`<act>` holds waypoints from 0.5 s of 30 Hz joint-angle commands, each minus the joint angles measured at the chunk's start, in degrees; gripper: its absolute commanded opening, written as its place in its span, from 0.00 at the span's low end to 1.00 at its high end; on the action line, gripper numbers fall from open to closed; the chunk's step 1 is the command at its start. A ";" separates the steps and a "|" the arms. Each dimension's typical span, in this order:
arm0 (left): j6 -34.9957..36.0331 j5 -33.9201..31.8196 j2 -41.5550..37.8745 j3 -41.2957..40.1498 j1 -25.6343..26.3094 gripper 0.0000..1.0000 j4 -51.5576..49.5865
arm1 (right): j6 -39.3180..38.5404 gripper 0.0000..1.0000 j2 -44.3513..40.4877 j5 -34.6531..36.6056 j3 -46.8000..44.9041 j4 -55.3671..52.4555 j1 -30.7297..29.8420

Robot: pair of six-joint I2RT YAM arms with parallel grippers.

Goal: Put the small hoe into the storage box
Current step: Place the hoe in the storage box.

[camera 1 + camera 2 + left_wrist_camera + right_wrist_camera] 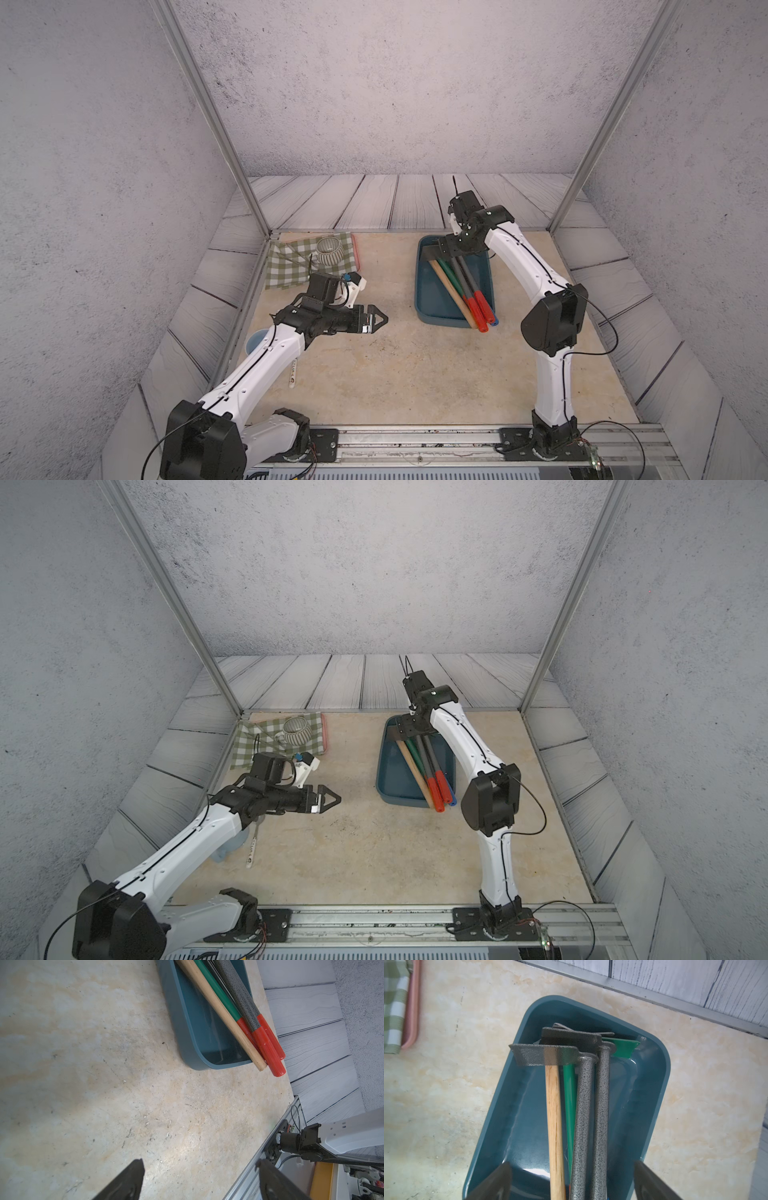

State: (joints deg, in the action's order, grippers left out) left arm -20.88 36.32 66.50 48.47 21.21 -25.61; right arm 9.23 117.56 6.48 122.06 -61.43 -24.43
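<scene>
Right arm [523, 262] hangs over the storage box [648, 1095] with jaws released wide, straddling without gripping the small hoe [581, 1105], judged the top grey one, lying lengthwise inside straight below; left arm [266, 353], jaws parted and empty, is well apart.

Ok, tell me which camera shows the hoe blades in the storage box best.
The right wrist view: the hoe blades lie unobstructed at the far end of the storage box. In both top views the right arm largely hides them, leaving only the handles. The left wrist view shows just handle ends.
</scene>
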 commanded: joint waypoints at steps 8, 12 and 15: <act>0.49 -1.23 -0.39 0.23 -0.20 0.88 -0.06 | 1.36 0.99 -20.60 -0.64 -23.94 21.16 -0.20; 0.46 -2.18 -0.46 0.00 0.06 0.88 0.05 | 0.43 0.99 -25.69 -1.20 -30.54 25.62 -0.23; 1.14 -3.56 -0.38 0.11 0.53 0.88 -0.48 | -0.21 0.99 -27.77 0.67 -33.13 26.24 -0.27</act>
State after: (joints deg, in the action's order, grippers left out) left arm -20.78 34.30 66.48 48.47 21.39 -25.69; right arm 9.74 91.57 6.02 91.00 -39.07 -24.45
